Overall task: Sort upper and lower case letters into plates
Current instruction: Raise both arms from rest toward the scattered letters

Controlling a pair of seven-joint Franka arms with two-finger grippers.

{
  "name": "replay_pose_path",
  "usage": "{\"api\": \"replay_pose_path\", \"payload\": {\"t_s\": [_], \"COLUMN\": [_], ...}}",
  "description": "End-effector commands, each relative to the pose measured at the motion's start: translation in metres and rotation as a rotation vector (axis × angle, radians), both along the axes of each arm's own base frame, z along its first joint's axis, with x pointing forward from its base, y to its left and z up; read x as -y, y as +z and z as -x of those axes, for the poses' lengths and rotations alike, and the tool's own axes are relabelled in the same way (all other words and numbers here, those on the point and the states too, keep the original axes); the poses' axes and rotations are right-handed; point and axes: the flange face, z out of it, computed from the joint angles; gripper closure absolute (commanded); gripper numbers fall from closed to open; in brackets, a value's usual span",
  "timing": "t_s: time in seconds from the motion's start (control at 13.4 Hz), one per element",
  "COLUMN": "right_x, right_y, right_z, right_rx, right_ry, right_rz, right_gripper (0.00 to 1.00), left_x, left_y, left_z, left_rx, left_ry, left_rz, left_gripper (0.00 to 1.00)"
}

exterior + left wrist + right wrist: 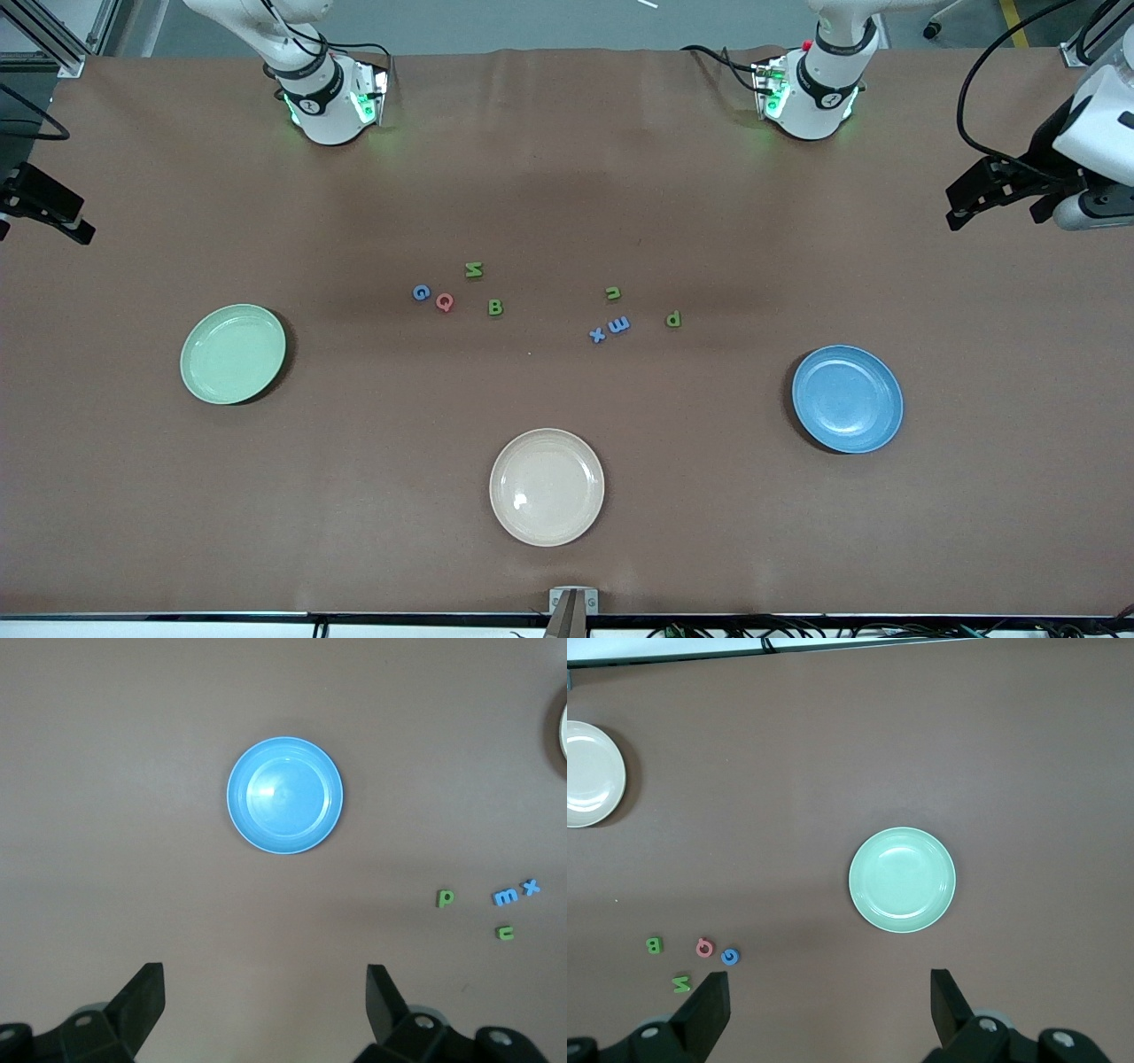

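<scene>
Upper case letters lie in a group mid-table: green M, blue G, red Q and green B. Toward the left arm's end lie lower case letters: green u, blue m, blue x and green p. The light green plate is toward the right arm's end and the blue plate toward the left arm's end; both are bare. My left gripper hangs open and holds nothing, high over the left arm's end of the table. My right gripper is likewise open, high over the right arm's end.
A cream-beige plate sits nearest the front camera, between the two coloured plates. Brown cloth covers the whole table. The arm bases stand along the table edge farthest from the camera.
</scene>
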Motion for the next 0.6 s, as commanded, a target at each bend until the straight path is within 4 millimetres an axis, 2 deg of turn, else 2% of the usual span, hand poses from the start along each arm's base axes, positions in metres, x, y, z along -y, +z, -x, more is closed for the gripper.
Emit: {"api": "replay_pose_path", "payload": {"t_s": [0.0,0.22,0.37,0.52], "right_x": [0.001,0.001,0.001,-0.006], "right_y": [0.004,0.004,0.004,0.0], "right_z": [0.0,0.0,0.0,-0.001], "right_rx": [-0.004,-0.003,-0.003,-0.01], "right_ry": [-0.002,-0.002,-0.003,0.002], "right_rz": [-0.018,-0.016,-0.017,-0.025], "right_gripper": [0.0,0.0,0.0,0.0], "left_x": [0.008,0.004,0.002,0.002], "left_y": [0.003,0.005,0.0,-0.015], "left_z": [0.006,0.006,-0.004,-0.011], "left_rx": [-0.019,-0.019,-0.025,-0.054], "left_ry": [-0.002,-0.001,-0.001,0.0], "left_rz": [-0.004,-0.008,-0.002,0.0], "left_gripper": [0.0,0.0,0.0,0.0]}}
